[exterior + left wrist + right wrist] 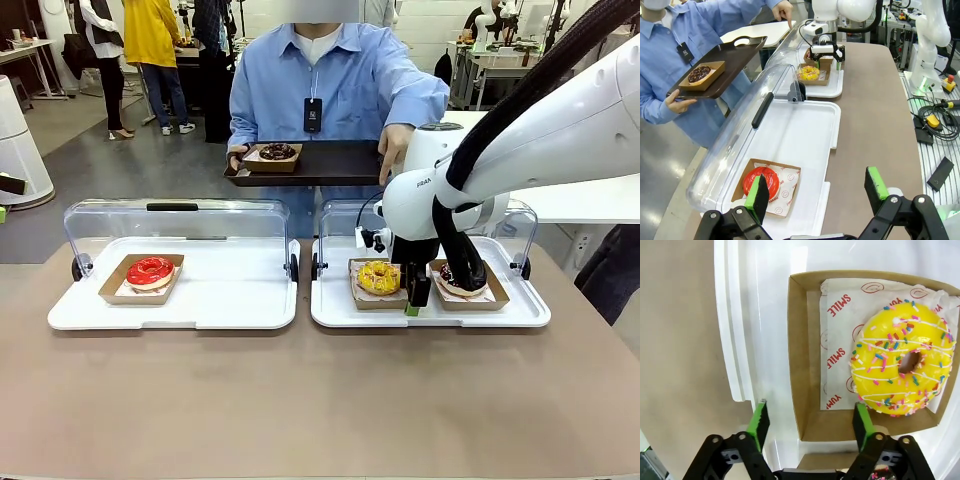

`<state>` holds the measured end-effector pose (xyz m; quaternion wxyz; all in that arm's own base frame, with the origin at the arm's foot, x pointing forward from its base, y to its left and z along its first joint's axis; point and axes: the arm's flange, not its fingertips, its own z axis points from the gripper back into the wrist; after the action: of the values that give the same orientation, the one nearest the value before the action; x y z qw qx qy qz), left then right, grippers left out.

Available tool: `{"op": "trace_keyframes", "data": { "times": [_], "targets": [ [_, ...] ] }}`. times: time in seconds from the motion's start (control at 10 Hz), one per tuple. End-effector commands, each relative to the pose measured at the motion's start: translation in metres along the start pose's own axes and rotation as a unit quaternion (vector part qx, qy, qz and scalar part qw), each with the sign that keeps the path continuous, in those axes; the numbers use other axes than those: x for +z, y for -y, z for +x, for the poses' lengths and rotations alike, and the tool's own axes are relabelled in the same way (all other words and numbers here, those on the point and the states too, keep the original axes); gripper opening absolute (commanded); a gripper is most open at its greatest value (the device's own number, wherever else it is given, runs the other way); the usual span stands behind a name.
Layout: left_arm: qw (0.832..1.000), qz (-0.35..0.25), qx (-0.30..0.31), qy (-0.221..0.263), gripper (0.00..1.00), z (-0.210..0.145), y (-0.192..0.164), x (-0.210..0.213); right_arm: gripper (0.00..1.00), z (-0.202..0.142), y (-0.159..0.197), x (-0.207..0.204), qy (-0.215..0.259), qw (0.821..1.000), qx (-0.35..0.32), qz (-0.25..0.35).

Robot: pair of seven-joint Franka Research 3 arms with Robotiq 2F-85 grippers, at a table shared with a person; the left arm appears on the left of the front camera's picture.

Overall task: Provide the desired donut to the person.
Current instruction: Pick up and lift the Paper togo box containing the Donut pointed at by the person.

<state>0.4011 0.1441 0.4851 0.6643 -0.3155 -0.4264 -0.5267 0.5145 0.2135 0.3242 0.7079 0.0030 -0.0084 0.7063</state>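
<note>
Toward the tabletop's right side, the right hand stands wide astride a wall of the yellow donut's box, likely the grasp step. Next it must pinch that wall, lift level, and reach the person's dark tray beyond the far edge.

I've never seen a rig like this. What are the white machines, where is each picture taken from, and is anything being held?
They are two robot arms, each ending in a two-finger gripper. The wide picture looks across the table at a person holding a dark tray with a chocolate donut. The other two come from cameras on the arms' wrists. One white display tray holds a red donut; the other display tray holds a yellow sprinkled donut and a second chocolate donut. The right gripper stands open astride the yellow donut's box wall; the left gripper hangs open, holding nothing.
</note>
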Motion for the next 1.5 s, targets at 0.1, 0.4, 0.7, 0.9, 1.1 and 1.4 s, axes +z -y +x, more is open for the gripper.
{"op": "trace_keyframes", "data": {
  "times": [0.1, 0.4, 0.7, 0.9, 1.1, 1.4],
  "targets": [
    [1.0, 0.005, 0.006, 0.006, 1.0, 0.001, 0.001, 0.001, 0.0, -0.002, 0.005, -0.005, 0.018, 1.0, 0.005, 0.008],
    [1.0, 0.005, 0.006, 0.006, 1.0, 0.001, 0.001, 0.001, 0.03, -0.002, 0.005, -0.006, 0.018, 1.0, 0.006, 0.008],
    [1.0, 0.005, 0.006, 0.006, 1.0, 0.001, 0.001, 0.001, 0.0, -0.001, 0.004, -0.005, 0.017, 1.0, 0.009, 0.007],
    [1.0, 0.005, 0.006, 0.006, 1.0, 0.001, 0.001, 0.001, 0.0, 0.004, -0.008, 0.007, 0.021, 1.0, 0.017, -0.004],
    [1.0, 0.005, 0.006, 0.006, 1.0, 0.001, 0.001, 0.001, 0.0, 0.024, -0.042, 0.047, 0.023, 0.999, -0.022, 0.012],
    [1.0, 0.005, 0.006, 0.006, 1.0, 0.001, 0.001, 0.001, 0.0, 0.041, -0.092, 0.111, -0.001, 0.998, -0.058, 0.026]
  ]
}}
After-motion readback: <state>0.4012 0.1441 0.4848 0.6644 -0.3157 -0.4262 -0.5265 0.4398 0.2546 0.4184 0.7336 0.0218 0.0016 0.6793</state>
